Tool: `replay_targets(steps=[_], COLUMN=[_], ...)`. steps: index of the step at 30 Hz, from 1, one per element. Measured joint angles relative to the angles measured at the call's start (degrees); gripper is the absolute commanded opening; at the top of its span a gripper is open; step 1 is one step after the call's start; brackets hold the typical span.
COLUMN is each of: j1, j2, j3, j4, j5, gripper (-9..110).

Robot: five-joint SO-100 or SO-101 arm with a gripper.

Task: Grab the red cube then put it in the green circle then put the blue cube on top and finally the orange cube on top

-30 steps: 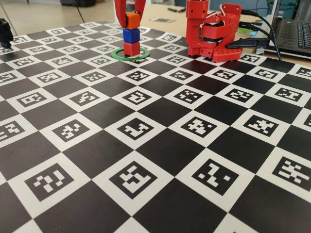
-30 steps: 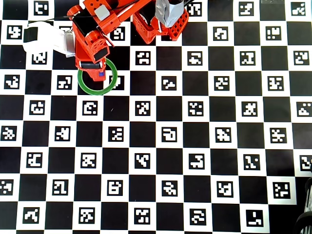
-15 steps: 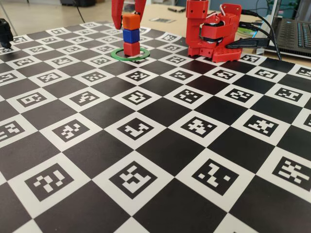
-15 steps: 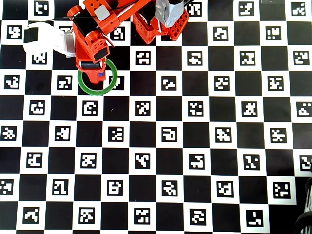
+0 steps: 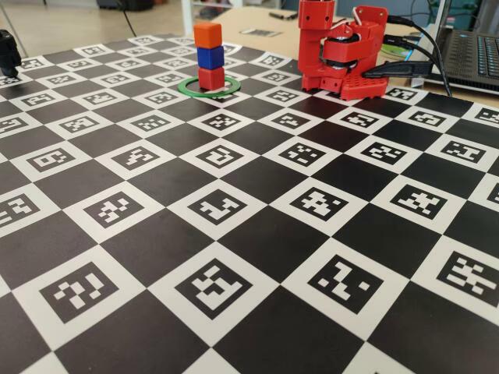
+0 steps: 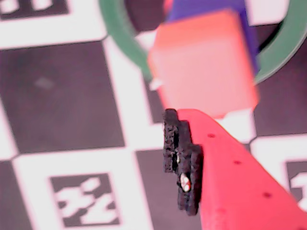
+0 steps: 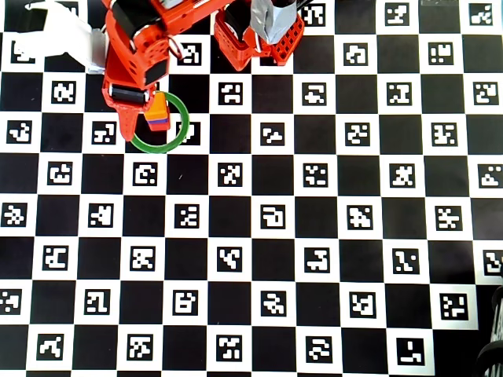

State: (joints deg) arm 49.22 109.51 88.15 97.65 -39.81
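In the fixed view the orange cube [image 5: 207, 35] sits on the blue cube [image 5: 210, 58], which sits on the red cube [image 5: 211, 78] inside the green circle [image 5: 187, 87]. The red arm's base is at the back right there. In the overhead view my gripper [image 7: 141, 118] is at the ring [image 7: 179, 133], beside the orange cube [image 7: 159, 104]. In the wrist view the orange cube [image 6: 204, 62] is just beyond my padded finger [image 6: 182, 158], with blue [image 6: 211, 7] under it. My gripper [image 6: 96, 134] is open with nothing against the pad.
The table is a black and white checkerboard mat with printed markers [image 5: 210, 288]. A laptop [image 5: 468, 54] and cables lie behind the arm at the back right. A black object [image 5: 8, 51] stands at the far left edge.
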Motion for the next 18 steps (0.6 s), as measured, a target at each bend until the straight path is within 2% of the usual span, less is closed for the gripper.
replay_targets(steps=[6,10,18], j1=[-11.6,-19.95,-34.8], j2=[0.0,0.0,2.02], j3=[-2.64,4.57,28.56], j4=[1.05,-3.16,-21.62], j5=[13.97,23.64,32.87], gripper=[35,34,8])
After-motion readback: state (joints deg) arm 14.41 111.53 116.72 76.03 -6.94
